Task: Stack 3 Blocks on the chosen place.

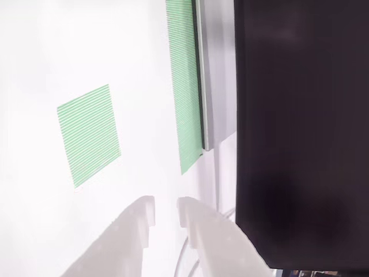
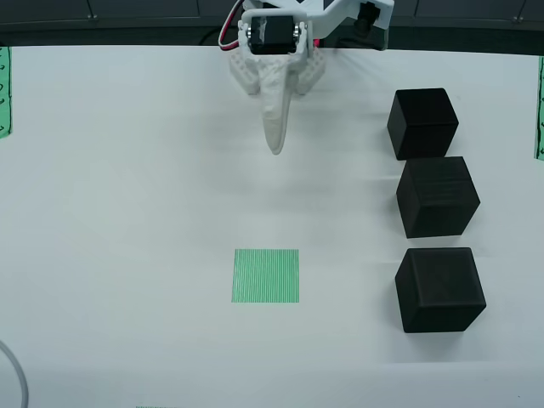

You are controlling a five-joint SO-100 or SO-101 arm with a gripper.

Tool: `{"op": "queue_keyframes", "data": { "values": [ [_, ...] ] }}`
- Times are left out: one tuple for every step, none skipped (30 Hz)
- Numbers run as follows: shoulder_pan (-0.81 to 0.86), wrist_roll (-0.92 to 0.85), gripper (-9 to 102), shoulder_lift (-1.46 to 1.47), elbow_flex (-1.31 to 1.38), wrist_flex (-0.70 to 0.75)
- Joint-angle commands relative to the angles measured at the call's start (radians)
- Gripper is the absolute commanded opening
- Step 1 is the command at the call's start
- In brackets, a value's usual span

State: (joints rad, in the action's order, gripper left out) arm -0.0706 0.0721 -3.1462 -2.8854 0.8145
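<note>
Blocks sit in a column on the right side of the white table [image 2: 127, 212] in the overhead view, three black cubes one below the other. The top block [image 2: 422, 122] touches or almost touches the middle block [image 2: 437, 196], their nearest corners meeting. The bottom block [image 2: 439, 289] stands just below with a narrow strip of table between it and the middle one. None is stacked; each rests directly on the table.

The green striped square [image 2: 266, 275] lies flat near the middle of the table, well to the left of the blocks and roughly level with the bottom block. Nothing rests on it. In the gripper's own view the same square [image 1: 89, 135] appears up and to the left of the fingertips.

The gripper [image 2: 275, 146] hangs at the top centre of the overhead view, pointing down toward the square but well short of it, and far from the blocks. In its own view the gripper [image 1: 165, 209] shows two white fingers with a small gap between the tips and nothing held in that gap.

In that view a long green striped strip [image 1: 185, 86] runs beside a metal rail [image 1: 216, 75], and a large flat black panel [image 1: 300, 133] lies to the right.
</note>
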Motion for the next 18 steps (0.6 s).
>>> {"op": "queue_keyframes", "data": {
  "values": [
    [-0.028, -0.067, 0, 0.084, 0.15, -0.021],
    [-0.044, -0.1, 0, 0.114, 0.186, -0.021],
    [-0.058, -0.126, 0, 0.147, 0.224, -0.017],
    [-0.074, -0.155, 0, 0.178, 0.264, -0.006],
    [-0.087, -0.183, 0, 0.209, 0.305, 0.008],
    [-0.1, -0.198, 0, 0.238, 0.347, 0.028],
    [-0.114, -0.221, 0, 0.265, 0.388, 0.049],
    [-0.127, -0.242, 0, 0.291, 0.426, 0.074],
    [-0.144, -0.261, 0, 0.314, 0.463, 0.097],
    [-0.163, -0.282, 0, 0.331, 0.5, 0.12],
    [-0.183, -0.307, 0, 0.345, 0.535, 0.143],
    [-0.212, -0.336, 0, 0.359, 0.572, 0.173],
    [-0.247, -0.36, 0, 0.376, 0.607, 0.213],
    [-0.285, -0.388, 0, 0.391, 0.643, 0.256],
    [-0.322, -0.413, 0, 0.403, 0.676, 0.298],
    [-0.357, -0.417, 0, 0.413, 0.709, 0.333],
    [-0.393, -0.417, 0, 0.419, 0.739, 0.364],
    [-0.425, -0.417, 0, 0.43, 0.769, 0.396]
  ]
}}
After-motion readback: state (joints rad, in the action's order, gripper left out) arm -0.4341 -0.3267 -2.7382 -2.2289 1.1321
